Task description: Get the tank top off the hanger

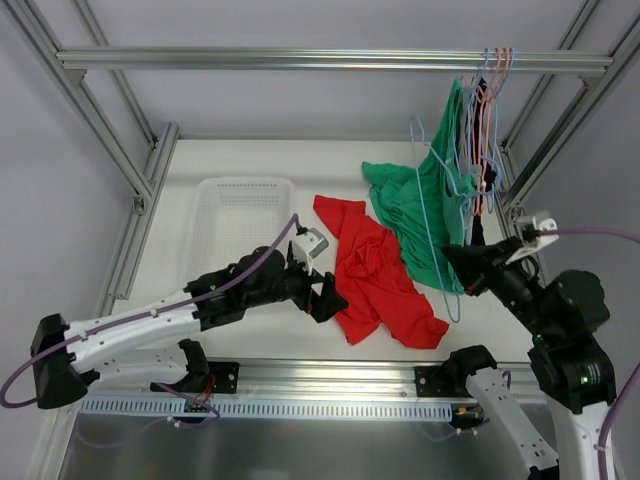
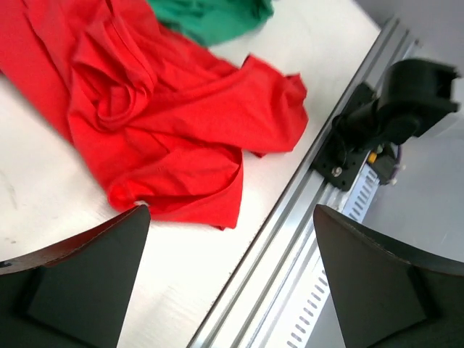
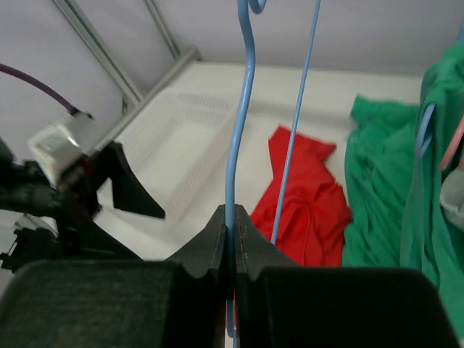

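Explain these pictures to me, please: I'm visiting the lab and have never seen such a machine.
These are two robot arms bolted to a table's near edge, each ending in a two-finger gripper. The wide picture looks down from above and behind them; the other two come from cameras on the wrists. On the white table lie a crumpled red tank top, a white basket, and a green garment trailing down from hangers on the overhead rail. The left gripper stands open and empty at the red top's edge. The right gripper is shut on a thin blue hanger.
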Tool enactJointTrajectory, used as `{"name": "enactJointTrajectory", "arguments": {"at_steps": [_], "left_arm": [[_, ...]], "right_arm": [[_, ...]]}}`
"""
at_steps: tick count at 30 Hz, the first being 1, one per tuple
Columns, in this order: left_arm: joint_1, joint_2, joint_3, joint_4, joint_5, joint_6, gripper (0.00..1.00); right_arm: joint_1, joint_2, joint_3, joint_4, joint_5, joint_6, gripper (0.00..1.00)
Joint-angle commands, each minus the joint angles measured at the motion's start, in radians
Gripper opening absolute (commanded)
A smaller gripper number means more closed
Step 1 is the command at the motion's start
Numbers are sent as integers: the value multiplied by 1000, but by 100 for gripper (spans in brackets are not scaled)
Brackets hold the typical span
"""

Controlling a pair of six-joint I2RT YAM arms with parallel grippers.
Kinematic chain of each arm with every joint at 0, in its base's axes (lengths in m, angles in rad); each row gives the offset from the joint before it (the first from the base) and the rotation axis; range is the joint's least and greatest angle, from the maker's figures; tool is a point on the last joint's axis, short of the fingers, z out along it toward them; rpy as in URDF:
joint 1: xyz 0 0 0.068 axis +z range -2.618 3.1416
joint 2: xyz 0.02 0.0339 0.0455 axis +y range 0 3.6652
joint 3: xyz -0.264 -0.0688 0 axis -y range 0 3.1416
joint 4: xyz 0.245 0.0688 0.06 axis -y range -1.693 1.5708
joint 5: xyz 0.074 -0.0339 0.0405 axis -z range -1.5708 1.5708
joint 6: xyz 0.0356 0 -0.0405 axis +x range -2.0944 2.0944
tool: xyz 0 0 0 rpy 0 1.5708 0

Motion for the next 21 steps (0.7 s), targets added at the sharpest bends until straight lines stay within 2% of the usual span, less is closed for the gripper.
{"name": "enactJointTrajectory", "arguments": {"at_steps": [1, 7, 8, 14, 18, 21], "left_arm": [[-8, -100, 49, -106, -111, 34, 99], [-8, -239, 45, -184, -155, 35, 99], [-8, -255, 39, -192, -155, 37, 99], [-8, -275, 14, -232, -131, 28, 99], [-8, -275, 6, -237, -144, 23, 99], [-8, -264, 13, -244, -144, 23, 99]], "right_arm": [[5, 169, 119, -243, -23, -24, 0], [5, 424, 309, -198, 5, -16, 0], [10, 504, 395, -185, -1, -16, 0], [27, 834, 745, -191, 17, -16, 0], [36, 1008, 906, -219, 43, -16, 0], [42, 1089, 949, -219, 78, -16, 0]]}}
